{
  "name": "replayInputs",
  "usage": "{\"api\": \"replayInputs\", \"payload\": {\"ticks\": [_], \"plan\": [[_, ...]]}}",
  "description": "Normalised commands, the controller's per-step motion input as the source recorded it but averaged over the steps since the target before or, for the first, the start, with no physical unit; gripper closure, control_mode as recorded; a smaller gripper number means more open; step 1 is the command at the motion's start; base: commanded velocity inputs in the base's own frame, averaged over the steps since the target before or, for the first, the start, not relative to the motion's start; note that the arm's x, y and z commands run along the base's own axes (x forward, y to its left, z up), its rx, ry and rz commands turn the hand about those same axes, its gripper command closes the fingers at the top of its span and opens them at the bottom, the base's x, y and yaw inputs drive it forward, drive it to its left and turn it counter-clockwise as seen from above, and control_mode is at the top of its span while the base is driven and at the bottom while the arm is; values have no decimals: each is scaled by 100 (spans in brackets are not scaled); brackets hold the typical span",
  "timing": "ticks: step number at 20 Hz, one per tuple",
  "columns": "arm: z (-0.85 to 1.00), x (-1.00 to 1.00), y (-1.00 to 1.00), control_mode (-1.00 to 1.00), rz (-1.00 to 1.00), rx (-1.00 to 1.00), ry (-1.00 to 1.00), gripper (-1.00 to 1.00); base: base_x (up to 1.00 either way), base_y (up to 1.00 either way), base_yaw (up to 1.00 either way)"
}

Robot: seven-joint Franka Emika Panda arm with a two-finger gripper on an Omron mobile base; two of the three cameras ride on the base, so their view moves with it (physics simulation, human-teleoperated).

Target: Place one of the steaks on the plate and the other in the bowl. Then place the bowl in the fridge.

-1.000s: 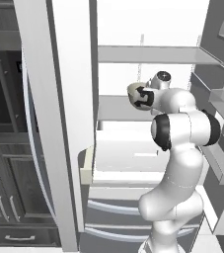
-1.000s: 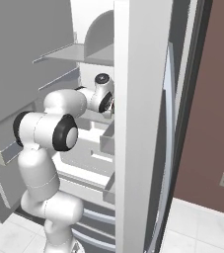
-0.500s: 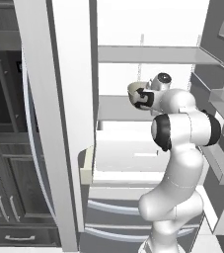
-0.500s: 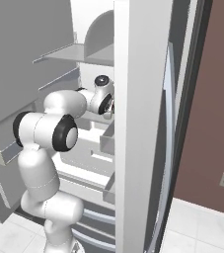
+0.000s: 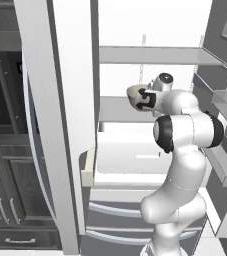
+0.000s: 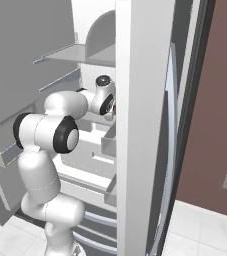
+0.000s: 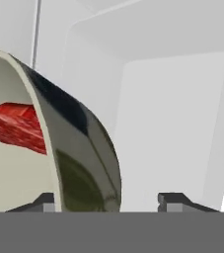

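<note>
The beige-olive bowl [image 5: 134,92] is inside the open fridge [image 5: 150,55], low over its middle white shelf [image 5: 116,111]. My gripper [image 5: 143,98] reaches in level from the right and straddles the bowl's near wall. In the hand view the bowl [image 7: 79,158] looms large, with the bright red steak [image 7: 15,126] lying inside it. One fingertip [image 7: 43,201] sits inside the rim. The other fingertip [image 7: 175,200] stands clear of the outer wall with a gap. My gripper [image 7: 106,203] is open. The second steak and the plate are out of view.
The left fridge door [image 5: 60,125] stands open close beside the arm, and the right door [image 6: 140,130] hides the hand in the right base view. Door bins [image 5: 225,170] jut out on the right. Dark cabinets with an oven [image 5: 5,100] stand left. Two lower drawers [image 5: 120,220] lie below.
The arm and bowl have stayed almost in place, with only a slight shift of the bowl within the shelf space.
</note>
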Motion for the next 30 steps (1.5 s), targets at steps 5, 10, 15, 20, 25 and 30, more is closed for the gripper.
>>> {"api": "replayInputs", "payload": {"ticks": [5, 10, 15, 20, 25, 30], "plan": [[0, 0, 0, -100, 0, 0, 0, -100, 0, 0, 0], [2, 0, 6, -100, 0, 0, -4, -100, 0, 0, 0], [17, -5, 11, -100, 0, 0, -16, -100, 0, 0, 0], [12, -6, 3, -100, 0, -2, -4, -100, 0, 0, 0], [47, -34, 0, -100, 0, -3, -7, -100, 0, 0, 0], [13, -45, 0, -100, 0, -1, -5, -100, 0, 0, 0]]}}
